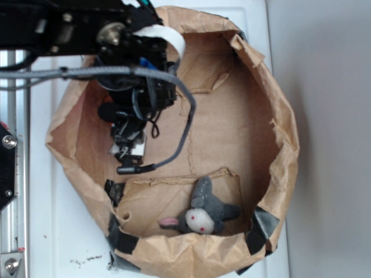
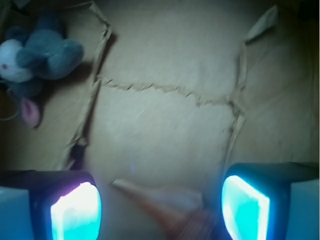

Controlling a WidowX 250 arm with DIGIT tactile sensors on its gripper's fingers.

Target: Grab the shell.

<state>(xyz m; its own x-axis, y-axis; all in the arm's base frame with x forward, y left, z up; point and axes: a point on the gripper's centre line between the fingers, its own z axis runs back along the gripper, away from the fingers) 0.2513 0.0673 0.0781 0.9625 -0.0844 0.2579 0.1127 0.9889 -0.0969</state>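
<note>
Wrist view: gripper (image 2: 160,207) open, fingers (image 2: 75,212) either side of shell (image 2: 170,207); plush (image 2: 37,60) well apart from shell, upper-left.

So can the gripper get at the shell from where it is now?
Probably yes. In the wrist view the shell lies between the open fingers of the gripper, nothing lying over it; the plush toy sits well off to the side.
</note>
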